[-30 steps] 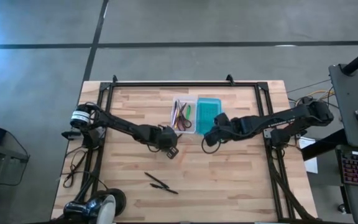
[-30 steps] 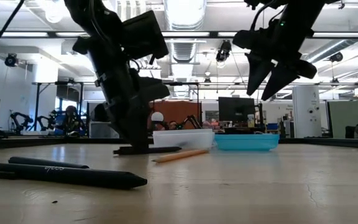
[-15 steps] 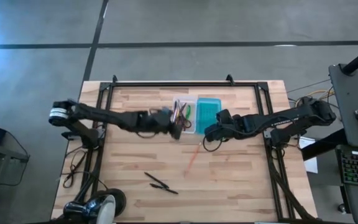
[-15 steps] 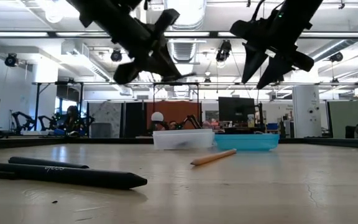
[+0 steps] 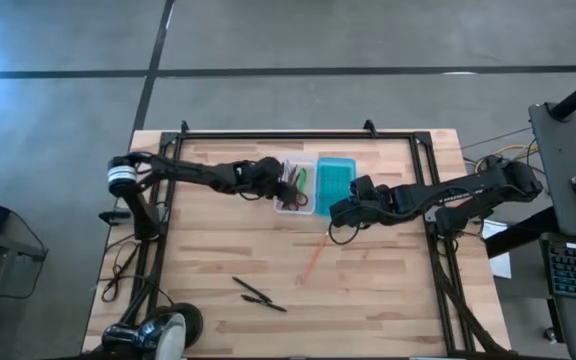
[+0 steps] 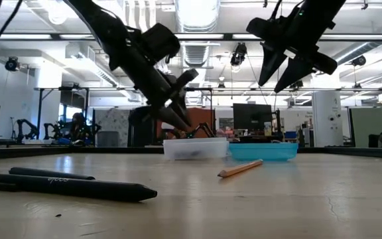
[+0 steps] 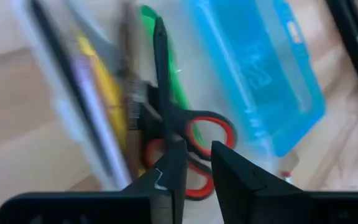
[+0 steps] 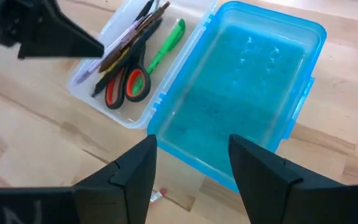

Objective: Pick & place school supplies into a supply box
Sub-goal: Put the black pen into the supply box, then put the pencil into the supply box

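The supply box's clear base (image 5: 305, 205) sits on the table with its teal lid (image 5: 335, 180) lying open beside it. Inside the base I see red-handled scissors (image 7: 194, 134), a green marker (image 8: 166, 43), a yellow pencil (image 7: 98, 81) and dark pens. My left gripper (image 7: 197, 165) points steeply down over the base (image 6: 181, 123), its fingers a narrow gap apart, just above the scissors' handles. My right gripper (image 8: 191, 180) hovers open above the table by the lid's near end (image 5: 336, 215). An orange pencil (image 5: 311, 262) and two dark pens (image 5: 253, 293) lie flat on the table.
A black frame (image 5: 298, 133) runs along the table's far edge and down both sides. The two pens (image 6: 65, 186) lie toward the near edge, and the pencil (image 6: 241, 169) lies between them and the box. Bare wood lies near and to the left and right of the pens.
My left gripper rose from the table's middle with a thin dark item, swung toward the far edge to above the clear base, then tipped its fingers down over it. The orange pencil shifted along the table toward the right. My right gripper stayed near the lid.
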{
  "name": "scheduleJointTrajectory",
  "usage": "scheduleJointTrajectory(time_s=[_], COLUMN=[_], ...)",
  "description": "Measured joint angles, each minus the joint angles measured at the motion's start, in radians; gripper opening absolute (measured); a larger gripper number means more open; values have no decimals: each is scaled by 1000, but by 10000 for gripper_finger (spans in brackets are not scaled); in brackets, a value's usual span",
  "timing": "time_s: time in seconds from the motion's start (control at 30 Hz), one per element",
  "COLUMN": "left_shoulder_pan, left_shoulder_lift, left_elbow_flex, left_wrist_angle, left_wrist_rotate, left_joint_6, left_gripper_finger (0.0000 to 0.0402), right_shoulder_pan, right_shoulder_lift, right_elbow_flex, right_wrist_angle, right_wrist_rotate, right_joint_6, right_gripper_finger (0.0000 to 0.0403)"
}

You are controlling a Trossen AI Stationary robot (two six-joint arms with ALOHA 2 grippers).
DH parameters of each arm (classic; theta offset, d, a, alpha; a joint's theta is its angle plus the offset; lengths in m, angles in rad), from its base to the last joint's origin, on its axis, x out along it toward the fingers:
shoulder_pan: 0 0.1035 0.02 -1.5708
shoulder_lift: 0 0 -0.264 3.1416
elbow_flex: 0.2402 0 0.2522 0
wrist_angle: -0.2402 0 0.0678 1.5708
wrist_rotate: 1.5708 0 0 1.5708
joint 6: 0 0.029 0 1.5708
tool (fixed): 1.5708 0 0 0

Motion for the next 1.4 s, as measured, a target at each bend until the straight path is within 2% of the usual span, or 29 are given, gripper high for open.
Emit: scheduleJointTrajectory(time_s=[0.1, 0.2, 0.33, 0.43, 0.53, 0.7, 0.8, 0.97, 1.17, 1.4], left_shoulder_pan=[-4, -6, -79, -167, -256, -394, -433, -464, -510, -560], left_shoulder_lift=[-8, -53, -175, -252, -312, -366, -388, -401, -442, -543], left_elbow_flex=[0, 0, -3, -5, -6, -7, -7, -25, -71, -151], left_wrist_angle=[7, -6, -30, -115, -211, -319, -341, -354, -382, -384], left_wrist_rotate=[-17, 0, 141, 168, 81, -181, -272, -281, -282, -284], left_joint_6=[3, 69, 263, 334, 292, 234, 222, 240, 282, 307], left_gripper_finger=[58, 59, 60, 61, 61, 61, 61, 61, 61, 62], right_shoulder_pan=[1, 13, 52, 81, 77, 86, 112, 154, 170, 169], right_shoulder_lift=[0, 0, 0, 11, 37, 112, 159, 253, 400, 534], right_elbow_flex=[0, 0, -1, -7, -11, 3, 36, 128, 295, 511], right_wrist_angle=[-1, -1, 6, 3, -1, 8, 9, -20, -204, -360], right_wrist_rotate=[0, -28, -156, -247, -314, -320, -323, -345, -379, -368], right_joint_6=[-1, -44, -248, -322, -201, 103, 226, 367, 532, 547], right_gripper_finger=[189, 189, 189, 185, 181, 174, 168, 156, 149, 174])
